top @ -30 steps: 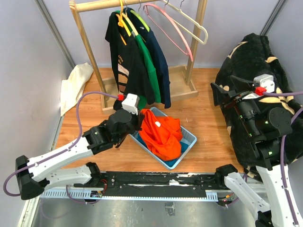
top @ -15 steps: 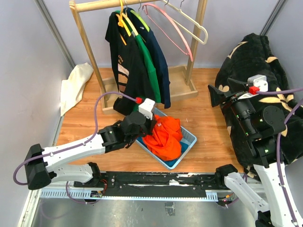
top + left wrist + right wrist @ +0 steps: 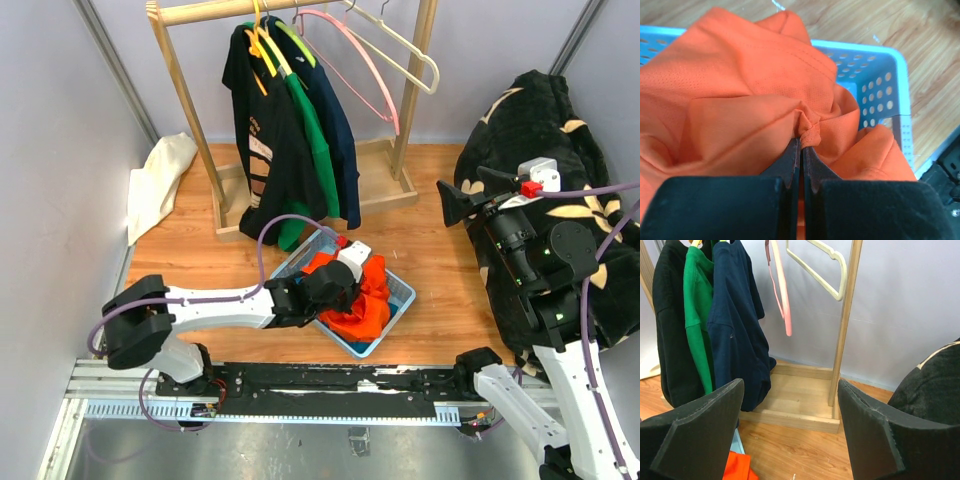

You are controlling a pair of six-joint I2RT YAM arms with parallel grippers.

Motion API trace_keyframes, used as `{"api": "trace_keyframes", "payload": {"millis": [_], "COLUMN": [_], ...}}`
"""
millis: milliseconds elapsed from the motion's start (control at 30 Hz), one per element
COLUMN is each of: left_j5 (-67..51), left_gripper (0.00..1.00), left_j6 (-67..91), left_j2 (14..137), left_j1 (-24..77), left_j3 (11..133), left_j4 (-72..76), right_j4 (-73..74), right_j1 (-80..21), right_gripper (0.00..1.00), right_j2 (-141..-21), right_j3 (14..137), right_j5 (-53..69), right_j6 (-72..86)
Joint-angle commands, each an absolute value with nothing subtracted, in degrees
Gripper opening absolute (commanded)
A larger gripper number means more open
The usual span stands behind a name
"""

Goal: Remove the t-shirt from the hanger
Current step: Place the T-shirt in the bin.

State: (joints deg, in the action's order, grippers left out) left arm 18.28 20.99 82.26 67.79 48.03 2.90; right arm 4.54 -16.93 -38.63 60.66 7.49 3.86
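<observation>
Whereas a second earlier it sits at the basket's left corner, the left gripper (image 3: 343,283) is now found stretched low across the middle of the blue basket (image 3: 403,290), and the orange t-shirt (image 3: 368,300) is pressed down with it. In the left wrist view the jaws are seen squeezed together on a small fold of the orange t-shirt (image 3: 750,75), pinched right at the left gripper's (image 3: 801,142) tips. The rest of the cloth is heaped ahead of the jaws and to both sides of them. The basket's (image 3: 880,75) perforated wall is seen beyond the jaws and to their right.

This shirt is thus off its hanger and already inside the basket. It is judged that only the release of the fold is left for this garment.

Further right, the wooden rack (image 3: 180,90) is unchanged. The black t-shirt (image 3: 255,110), green t-shirt (image 3: 310,125) and navy t-shirt (image 3: 338,125) are still hung on it. The pink hanger (image 3: 372,78) and cream hanger (image 3: 405,45) beside them are bare, though which of them held the orange shirt cannot be told.

At the far right, the right gripper (image 3: 470,190) is shifted slightly toward the rack compared with a second ago. Its jaws are held wide, with nothing between them. In its own view the navy t-shirt (image 3: 735,325) is seen ahead of the left jaw, and the rack's base is framed in the right gripper's (image 3: 789,390) gap. It is judged to be readied for the next hung shirt.
</observation>
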Motion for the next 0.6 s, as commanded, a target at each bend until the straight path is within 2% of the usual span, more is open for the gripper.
{"api": "trace_keyframes", "payload": {"millis": [0, 233, 467, 567], "left_j5": [19.2, 18.3, 18.2, 18.7], "left_gripper": [0.01, 0.01, 0.01, 0.12], "left_j6": [23.2, 26.3, 25.2, 23.7], "left_j2": [86.6, 89.8, 86.0, 83.9], "left_j1": [68.1, 67.7, 67.7, 67.7], "left_j3": [46.9, 43.8, 44.3, 46.8], "left_j4": [6.3, 7.8, 6.3, 3.6], "right_j4": [2.7, 2.6, 2.2, 2.2], "right_j1": [-16.2, -16.2, -16.2, -16.2], "right_gripper": [0.76, 0.76, 0.76, 0.76], "right_j2": [-38.5, -38.6, -38.9, -39.2], "right_j3": [60.4, 60.6, 60.5, 60.7], "right_j5": [7.9, 8.3, 9.0, 9.3], "right_j6": [4.5, 4.7, 5.4, 5.7]}}
